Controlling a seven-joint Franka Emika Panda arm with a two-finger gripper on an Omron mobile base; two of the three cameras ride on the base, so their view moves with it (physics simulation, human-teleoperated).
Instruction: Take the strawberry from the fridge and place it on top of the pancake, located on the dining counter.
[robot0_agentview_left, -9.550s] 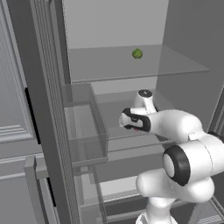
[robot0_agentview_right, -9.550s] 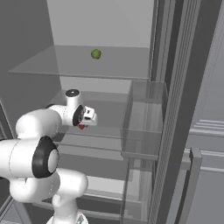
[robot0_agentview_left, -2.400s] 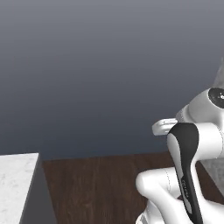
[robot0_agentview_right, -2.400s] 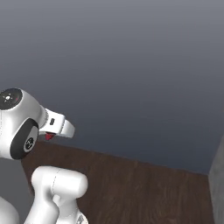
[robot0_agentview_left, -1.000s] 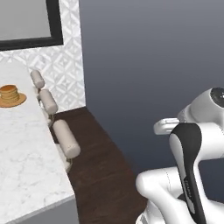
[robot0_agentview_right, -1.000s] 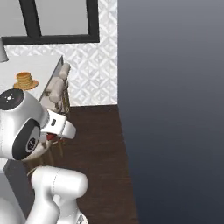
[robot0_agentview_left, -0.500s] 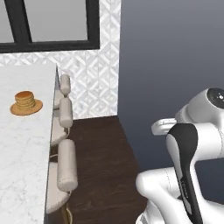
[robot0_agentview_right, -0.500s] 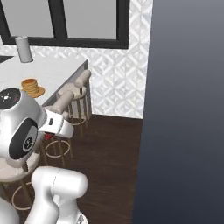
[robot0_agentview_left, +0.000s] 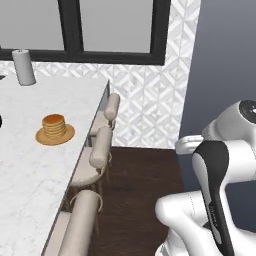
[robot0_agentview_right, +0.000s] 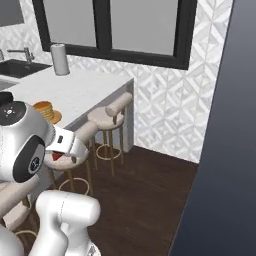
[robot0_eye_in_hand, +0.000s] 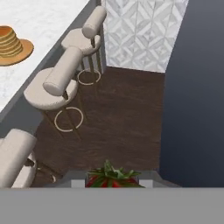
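Observation:
The tiny red strawberry (robot0_eye_in_hand: 113, 178) with its green leaves sits at the bottom of the hand view, and my gripper (robot0_eye_in_hand: 113, 183) is shut on it. In the right base view it shows as a red speck (robot0_agentview_right: 58, 156) under the white hand, held up near the arm's shoulder. The pancake stack (robot0_agentview_left: 53, 125) on its orange-brown plate (robot0_agentview_left: 66, 134) stands on the white marble dining counter (robot0_agentview_left: 30, 175), ahead and to the left of the gripper. It also shows as the pancake (robot0_agentview_right: 43, 110) and the pancake (robot0_eye_in_hand: 8, 40). The fridge is out of view.
Round beige stools (robot0_agentview_left: 102, 145) line the counter's near side, between me and the pancake. A paper towel roll (robot0_agentview_left: 23, 67) stands at the counter's far end, with a sink (robot0_agentview_right: 17, 68) beyond. A dark wall (robot0_agentview_right: 225, 150) lies to the right, over dark wood floor (robot0_eye_in_hand: 122, 113).
The whole picture has swung as the base moved: the counter, stools and pancake have shifted into fuller view. The arm keeps its pose with the strawberry still in the gripper.

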